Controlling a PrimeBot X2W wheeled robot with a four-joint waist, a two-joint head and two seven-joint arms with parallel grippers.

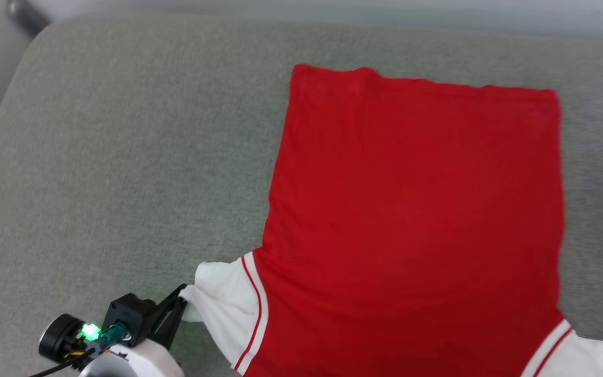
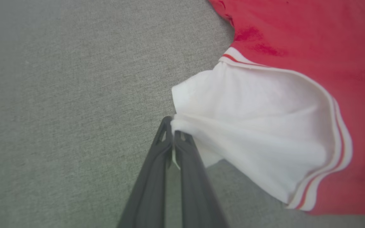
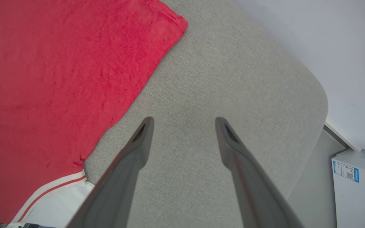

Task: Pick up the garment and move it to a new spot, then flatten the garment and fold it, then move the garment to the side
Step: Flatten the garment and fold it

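My left gripper [image 2: 173,133], at lower left, is clamped on the white sleeve [image 2: 249,126] edge of the garment [image 1: 411,209], which lies red back up on the grey cushion [image 1: 123,157]. Rightward, my right gripper [image 3: 184,123] stands wide apart, empty, above bare cushion beside the garment.

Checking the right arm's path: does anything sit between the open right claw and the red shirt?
Nothing visible: just grey cushion separates the right claw from the garment. The left claw is shut on a white sleeve.
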